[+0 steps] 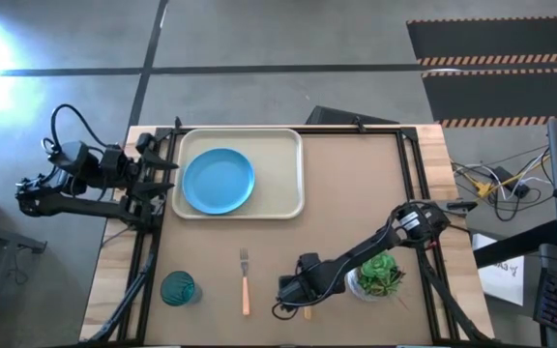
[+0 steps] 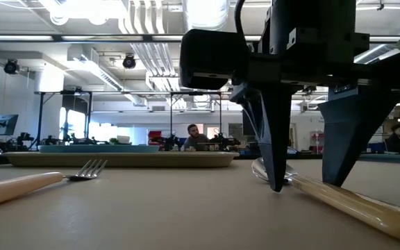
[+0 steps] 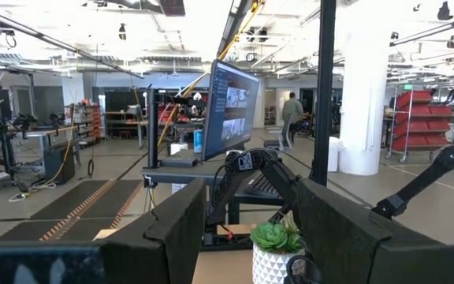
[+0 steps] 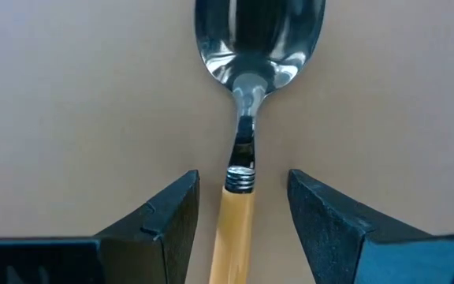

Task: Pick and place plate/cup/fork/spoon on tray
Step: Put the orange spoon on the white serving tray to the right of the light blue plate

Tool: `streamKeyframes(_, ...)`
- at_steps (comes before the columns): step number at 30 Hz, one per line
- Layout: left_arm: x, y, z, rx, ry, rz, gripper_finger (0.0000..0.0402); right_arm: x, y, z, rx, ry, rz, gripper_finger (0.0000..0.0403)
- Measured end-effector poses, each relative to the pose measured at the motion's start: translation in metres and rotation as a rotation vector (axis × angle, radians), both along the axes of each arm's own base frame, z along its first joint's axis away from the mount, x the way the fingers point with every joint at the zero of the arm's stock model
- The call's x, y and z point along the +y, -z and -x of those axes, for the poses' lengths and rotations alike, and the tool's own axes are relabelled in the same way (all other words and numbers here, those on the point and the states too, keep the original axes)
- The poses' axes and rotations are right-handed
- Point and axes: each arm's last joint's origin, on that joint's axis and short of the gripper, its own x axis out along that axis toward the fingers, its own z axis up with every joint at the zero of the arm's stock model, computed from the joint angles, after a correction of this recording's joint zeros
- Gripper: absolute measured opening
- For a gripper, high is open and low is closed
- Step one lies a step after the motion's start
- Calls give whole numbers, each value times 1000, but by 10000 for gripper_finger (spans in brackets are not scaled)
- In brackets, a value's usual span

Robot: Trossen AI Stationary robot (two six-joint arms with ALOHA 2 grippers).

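Spoon with a shiny oval metal bowl and a slim light wooden handle [image 4: 238, 213] is lying flat on the brown surface [image 1: 356, 203] near its front edge, just beside the green plant in its white pot [image 1: 379, 275]. The right claw [image 4: 241, 229] is standing open astride it — one finger on each side of the handle, where metal neck meets wooden grip, neither visibly touching. Its long axis is running straight between the fingers, bowl pointing away. The left claw [image 3: 243, 237] is waiting open, far off beside the cream rectangular tray [image 1: 288, 164] — clearly the farther arm.
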Motion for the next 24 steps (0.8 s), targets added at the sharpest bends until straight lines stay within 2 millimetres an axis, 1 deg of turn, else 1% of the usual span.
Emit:
streamKeyframes(4, 0, 0, 1, -3, 0, 0, 185, 0, 0, 0, 2, -20, 2, 181)
streamKeyframes(7, 0, 0, 2, -5, 0, 0, 185, 0, 0, 0, 5, -29, 1, 163)
streamKeyframes(10, 0, 0, 3, -9, 0, 0, 185, 0, 0, 1, 8, -34, 3, 124)
streamKeyframes(14, 0, -1, 3, -10, 0, 0, 185, 0, 1, 1, 9, -55, 9, 54)
streamKeyframes(16, 0, -1, 3, -10, 0, 0, 185, 0, 1, 0, -3, -72, 9, 28)
streamKeyframes(22, 0, -1, 3, -10, 0, 0, 185, 0, 1, -1, -21, -96, 29, 27)
streamKeyframes(24, 0, -1, 3, -10, 0, 0, 185, 0, -2, -1, -35, -109, 40, 27)
